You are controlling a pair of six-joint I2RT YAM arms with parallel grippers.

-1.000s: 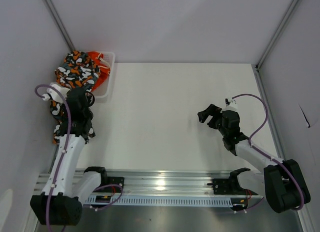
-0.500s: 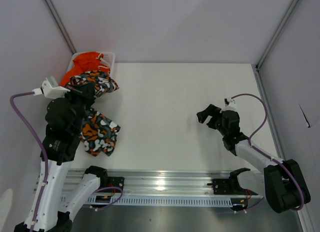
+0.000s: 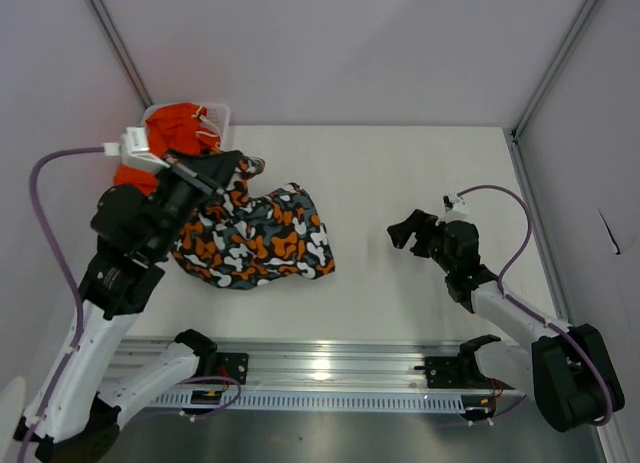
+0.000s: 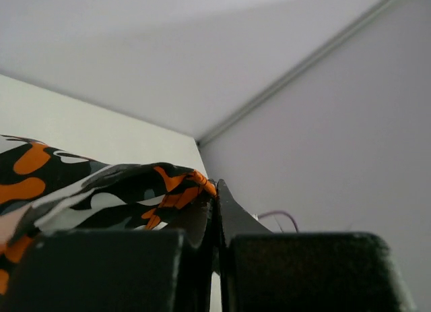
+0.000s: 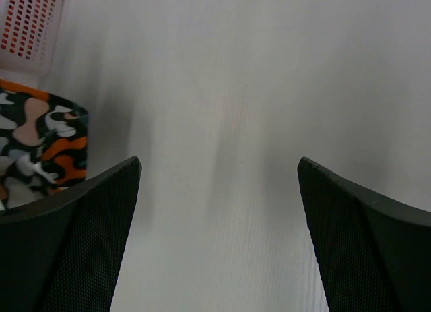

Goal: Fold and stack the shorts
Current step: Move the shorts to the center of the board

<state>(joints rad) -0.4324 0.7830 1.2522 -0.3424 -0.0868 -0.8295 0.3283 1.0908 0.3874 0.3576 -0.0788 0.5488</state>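
Observation:
The patterned shorts [image 3: 262,239], blotched orange, black, white and grey, hang from my left gripper [image 3: 232,167] and spread down onto the left half of the table. In the left wrist view the gripper [image 4: 217,188] is shut on an edge of the patterned shorts [image 4: 101,191]. The plain orange shorts [image 3: 178,119] lie bunched in the white basket [image 3: 222,113] at the back left corner. My right gripper [image 3: 405,228] hovers right of centre, open and empty, pointing left. In the right wrist view the gripper [image 5: 219,167] faces bare table, with the patterned shorts [image 5: 40,137] at the left edge.
White walls and metal frame posts close in the table on the left, back and right. The mesh basket [image 5: 27,22] sits at the far left in the right wrist view. An aluminium rail [image 3: 320,368] with both arm bases runs along the near edge.
My left arm has swung from the left wall out over the table, carrying the patterned shorts to the right so they now drape on the tabletop. The right gripper has barely moved.

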